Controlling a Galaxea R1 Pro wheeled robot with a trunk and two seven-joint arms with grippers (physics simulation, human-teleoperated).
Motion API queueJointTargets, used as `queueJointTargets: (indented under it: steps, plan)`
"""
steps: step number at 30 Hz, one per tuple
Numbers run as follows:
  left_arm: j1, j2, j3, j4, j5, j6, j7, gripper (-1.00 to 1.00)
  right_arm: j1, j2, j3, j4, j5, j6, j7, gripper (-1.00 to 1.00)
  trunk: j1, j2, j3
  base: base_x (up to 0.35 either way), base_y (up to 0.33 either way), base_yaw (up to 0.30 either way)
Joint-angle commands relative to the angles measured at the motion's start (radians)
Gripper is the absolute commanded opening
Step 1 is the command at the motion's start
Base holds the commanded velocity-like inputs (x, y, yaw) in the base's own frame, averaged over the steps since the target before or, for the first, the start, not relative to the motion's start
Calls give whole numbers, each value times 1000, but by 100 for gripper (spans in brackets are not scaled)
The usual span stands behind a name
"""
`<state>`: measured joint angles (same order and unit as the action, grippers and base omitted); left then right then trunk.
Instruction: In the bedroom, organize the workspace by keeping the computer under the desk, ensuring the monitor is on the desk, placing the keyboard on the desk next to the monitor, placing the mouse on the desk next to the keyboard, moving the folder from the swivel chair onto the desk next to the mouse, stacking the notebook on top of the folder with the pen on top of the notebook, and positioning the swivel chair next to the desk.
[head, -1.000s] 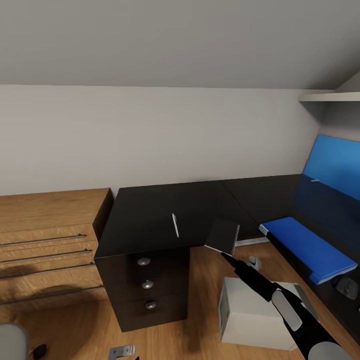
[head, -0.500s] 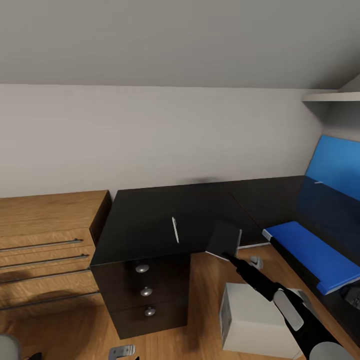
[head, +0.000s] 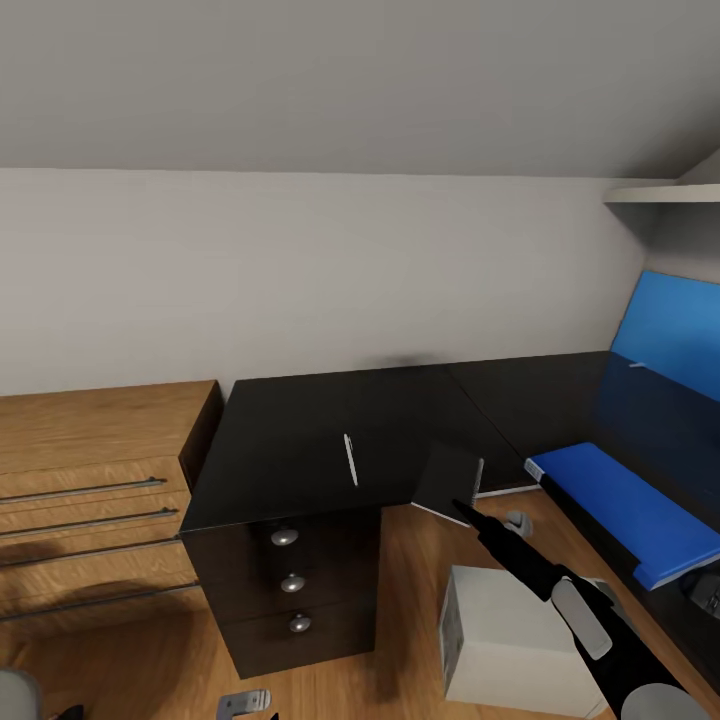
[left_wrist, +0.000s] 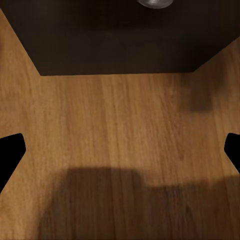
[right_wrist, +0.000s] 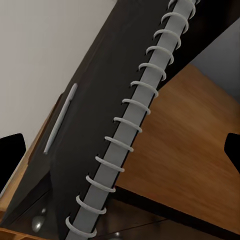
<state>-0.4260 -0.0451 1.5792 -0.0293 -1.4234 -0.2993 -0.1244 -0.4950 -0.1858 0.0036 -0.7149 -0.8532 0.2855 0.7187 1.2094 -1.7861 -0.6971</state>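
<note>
Head view: your right gripper (head: 462, 511) stood open at the notebook's lower corner, the book lying at the inner corner of the desk (head: 300, 440), its spiral spine (right_wrist: 132, 115) running along the line of the fingers. The folder (head: 625, 510) lay flat on the desk's right wing, to the right of the notebook and nearer the right arm, its long axis slanting toward you. The pen (head: 350, 459) lay on the left wing; the left gripper's fingers stood wide over bare floor.
</note>
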Motion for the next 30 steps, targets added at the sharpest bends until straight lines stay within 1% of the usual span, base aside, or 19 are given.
queueJointTargets:
  steps: [1,8,16,30]
  plan:
    - [0,-1,8,-3,-5,-1,-7,100,0,0,0,0,-10,9,1,100,0,0,-1,0,0,0]
    - [0,0,8,-3,-4,-2,-7,100,0,0,0,0,-10,9,1,100,0,0,-1,0,8,0]
    - [0,0,8,-3,-4,-2,-8,100,0,1,-1,0,-10,9,1,100,0,0,-1,0,101,0]
    - [0,2,8,-3,-3,-1,-7,100,0,2,-1,1,-10,9,1,100,0,0,-1,0,10,0]
